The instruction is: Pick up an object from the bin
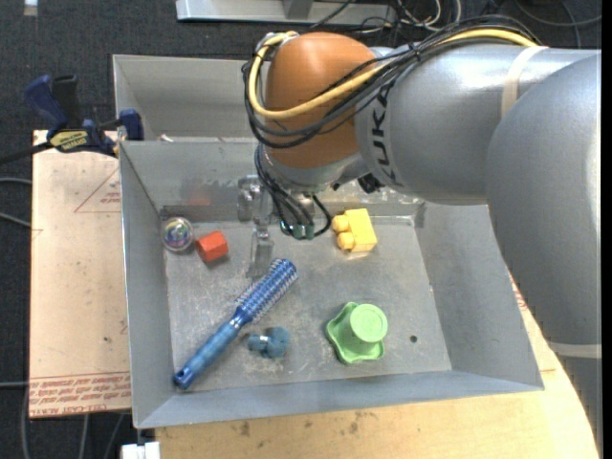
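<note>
My gripper (260, 249) hangs below the arm's orange dome, in the upper middle of the bin. It stands just above the bristled head of a blue brush (237, 320), which lies slanted from the bin's middle down to the front left. A small red cube (212, 247) sits just left of the gripper. A yellow block (353, 230) lies to its right. I see nothing held in the gripper.
A shiny, many-coloured ball (177, 234) rests by the left wall beside the red cube. A green, flower-shaped lid (358, 333) lies at the front right. A small blue-grey piece (271, 342) sits next to the brush handle. The arm covers the back right of the bin.
</note>
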Controlling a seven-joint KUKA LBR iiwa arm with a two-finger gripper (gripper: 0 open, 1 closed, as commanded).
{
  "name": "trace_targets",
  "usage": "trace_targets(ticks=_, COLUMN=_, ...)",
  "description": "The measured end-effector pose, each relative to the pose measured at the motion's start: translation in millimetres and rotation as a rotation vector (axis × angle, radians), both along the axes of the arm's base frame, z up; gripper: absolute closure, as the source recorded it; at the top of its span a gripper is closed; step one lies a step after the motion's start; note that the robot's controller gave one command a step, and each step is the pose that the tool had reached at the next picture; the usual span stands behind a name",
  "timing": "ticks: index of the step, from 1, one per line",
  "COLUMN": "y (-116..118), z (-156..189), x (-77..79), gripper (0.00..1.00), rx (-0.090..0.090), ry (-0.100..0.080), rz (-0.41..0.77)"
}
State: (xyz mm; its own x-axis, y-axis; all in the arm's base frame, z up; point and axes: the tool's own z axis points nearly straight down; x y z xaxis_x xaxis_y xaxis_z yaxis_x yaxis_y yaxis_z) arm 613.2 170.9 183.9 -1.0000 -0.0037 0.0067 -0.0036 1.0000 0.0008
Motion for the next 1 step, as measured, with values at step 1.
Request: trace_targets(ticks=1, y=-9.6, z=120.1, x=-4.9, gripper=0.00, rx=0.003, ry=-0.019, rz=-0.046)
